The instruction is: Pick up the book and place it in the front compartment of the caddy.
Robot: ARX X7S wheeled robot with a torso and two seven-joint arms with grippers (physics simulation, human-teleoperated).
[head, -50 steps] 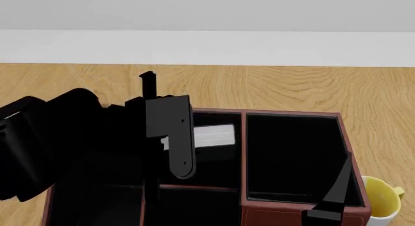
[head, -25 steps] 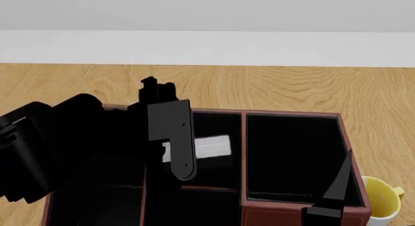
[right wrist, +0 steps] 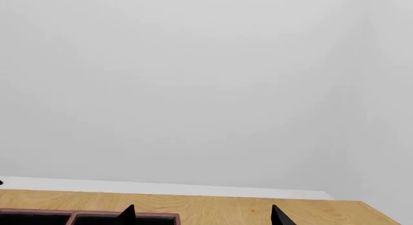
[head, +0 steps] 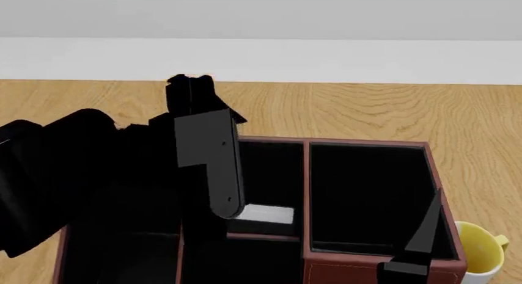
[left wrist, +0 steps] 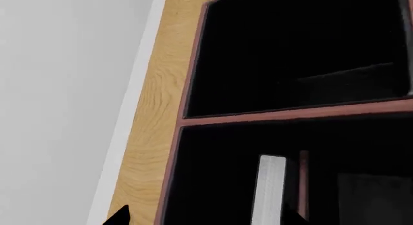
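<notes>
The book (head: 265, 214) lies low in the caddy (head: 367, 269) middle column, beside the crossbar, lower than before. Left gripper (head: 214, 174) has risen; grip untellable.

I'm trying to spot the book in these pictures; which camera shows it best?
The head view: the book shows as white page edges low in the caddy, in its middle column. The left wrist view shows only a pale strip of pages. The right wrist view misses it.
</notes>
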